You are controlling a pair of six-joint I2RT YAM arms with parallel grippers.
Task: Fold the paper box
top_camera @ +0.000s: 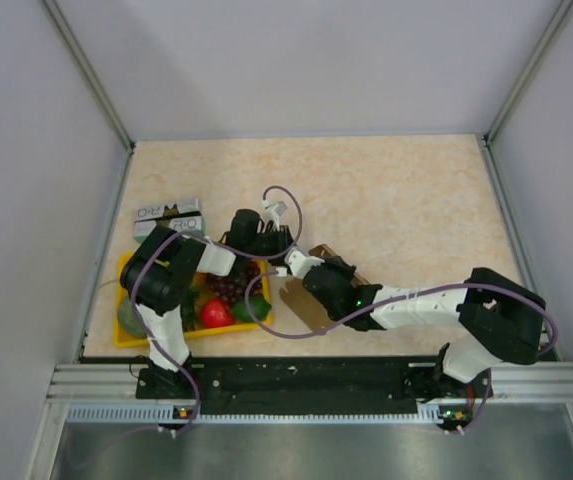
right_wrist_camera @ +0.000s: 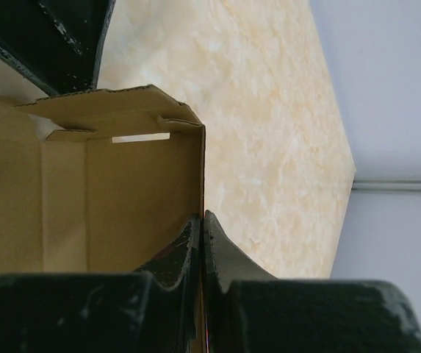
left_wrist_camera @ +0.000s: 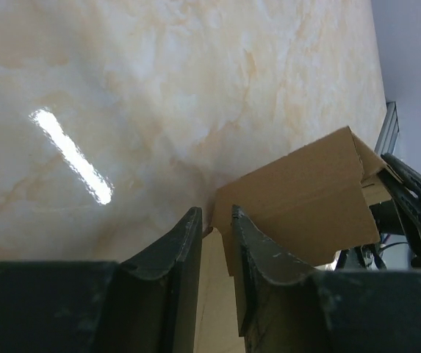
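- Nearest the right wrist camera, the right end effector (right_wrist_camera: 202,226) is closed tight on the raw edge of one upright wall of the plain brown kraft cardboard paper box (right_wrist_camera: 122,191).
- Box interior faces that camera. A folded flap with a lit slot runs along the far edge and meets the gripped wall at a sharp corner.
- Left end effector (left_wrist_camera: 215,213): jaws stand narrowly apart, with plain tan cardboard showing in the gap. Pad contact with it cannot be determined.
- A creased outer corner of the box rises just beyond the right-hand finger (left_wrist_camera: 254,257) in the left wrist view.
- Location: the box rests on the cream marble-pattern counter (top_camera: 396,190), near its front, between the two end effectors.
- To the box's left, just beside it, sits a yellow plastic tray (top_camera: 226,330) holding fruit.
- A green-and-white printed carton (top_camera: 166,215) lies beyond the tray, by the left counter edge.
- Bare counter extends from the box to the far and right edges, where pale enclosure walls stand.
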